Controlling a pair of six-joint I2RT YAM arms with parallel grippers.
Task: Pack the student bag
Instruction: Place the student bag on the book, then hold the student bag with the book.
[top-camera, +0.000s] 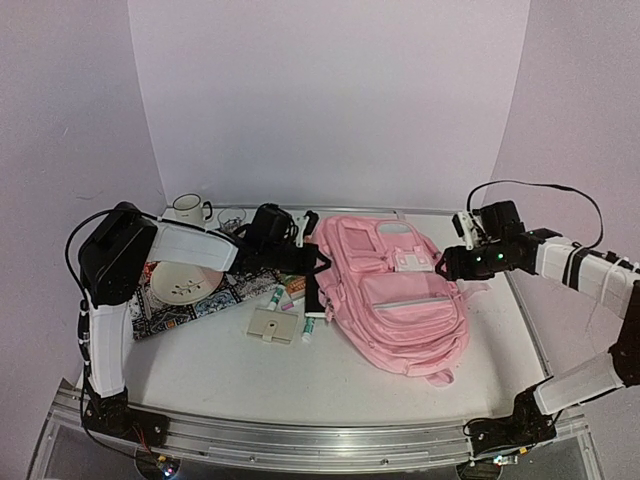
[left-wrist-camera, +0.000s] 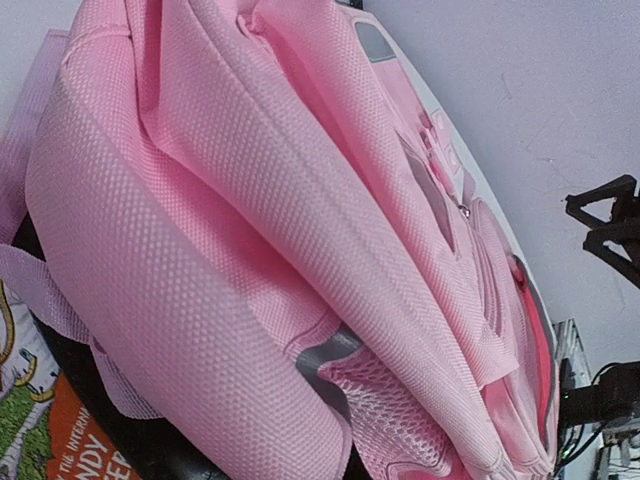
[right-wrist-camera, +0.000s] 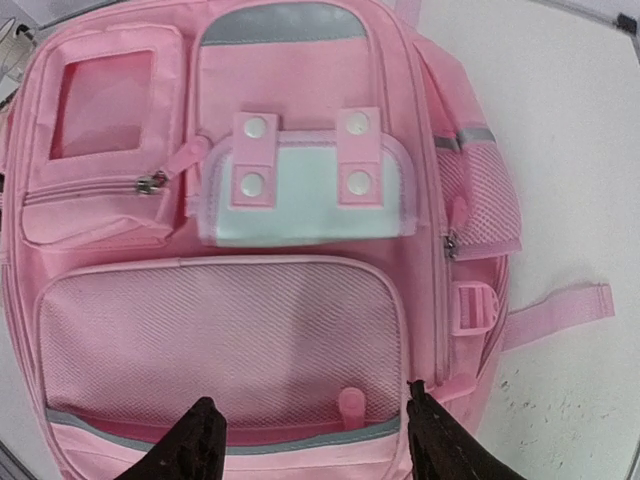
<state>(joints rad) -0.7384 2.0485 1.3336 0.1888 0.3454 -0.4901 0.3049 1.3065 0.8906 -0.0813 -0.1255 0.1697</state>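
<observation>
Bracing bag (top-camera: 400, 300) at its left edge with left gripper (top-camera: 312, 262), fingers shut tight, hold unclear; hovering right gripper (right-wrist-camera: 310, 400), fingers wide and empty, over pocket (right-wrist-camera: 220, 340), lower frame.

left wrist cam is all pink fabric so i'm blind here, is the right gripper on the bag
observer: no, the right gripper hangs open over the student bag, above its lower front pocket.
operator: anything loose left of the bag
observer: yes, a tan case lies flat on the table just left of it.
operator: and further left
observer: a plate sits on a patterned cloth, with a white mug behind it.
</observation>
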